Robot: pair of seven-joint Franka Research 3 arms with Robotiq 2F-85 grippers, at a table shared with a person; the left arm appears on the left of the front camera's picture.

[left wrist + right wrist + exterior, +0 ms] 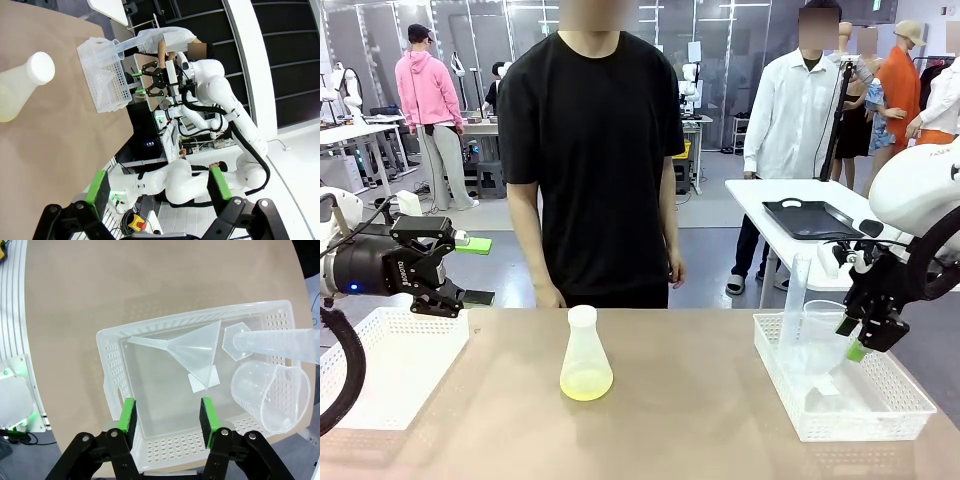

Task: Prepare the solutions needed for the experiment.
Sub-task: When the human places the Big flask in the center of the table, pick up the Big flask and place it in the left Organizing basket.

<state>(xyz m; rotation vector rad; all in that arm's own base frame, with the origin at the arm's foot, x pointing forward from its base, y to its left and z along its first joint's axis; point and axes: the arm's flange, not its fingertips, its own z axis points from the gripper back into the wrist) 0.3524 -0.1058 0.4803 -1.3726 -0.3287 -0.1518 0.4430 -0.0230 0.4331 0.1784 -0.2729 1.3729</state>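
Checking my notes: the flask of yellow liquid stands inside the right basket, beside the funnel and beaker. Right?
No. The front view shows the flask of yellow liquid standing on the bare table, outside the right basket. The funnel and beaker do lie in that basket.

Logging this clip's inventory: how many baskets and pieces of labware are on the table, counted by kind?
Baskets: 2
Flask of yellowish solution: 1
Funnel: 1
Graduated cylinder: 1
Beaker: 1
Total: 6
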